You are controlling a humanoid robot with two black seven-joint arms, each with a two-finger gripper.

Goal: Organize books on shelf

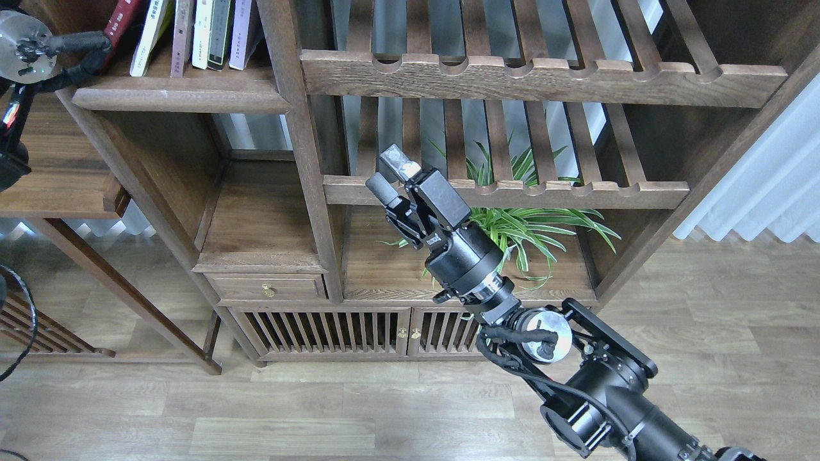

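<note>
1. At the top-left corner, the left arm (pixel 38 48) is reaching in toward the shelf (pixel 179 96); only its wrist and cabling are showing, and its claw is lying outside the view, so I cannot tell how it is set.
2. Beside that wrist, the books (pixel 186 32) are standing in a row on the shelf, cut off by the top edge. A red book (pixel 125 19) at the left end is leaning against a pale one, and the rest are standing close to upright, touching one another.
3. Judging from this, the step in hand is tidying the row at its left end, with the red book not yet squared up.
4. The next move is probably calling for a gentle push on the red book toward its neighbours, without toppling the row.
5. In the middle, the right claw (pixel 392 174) is hovering in front of the slatted rack (pixel 506 191), well apart from the books, its fingers parted a little and holding nothing.
6. Behind it, a plant (pixel 538 224) is sitting on a lower board, taking no part.
</note>
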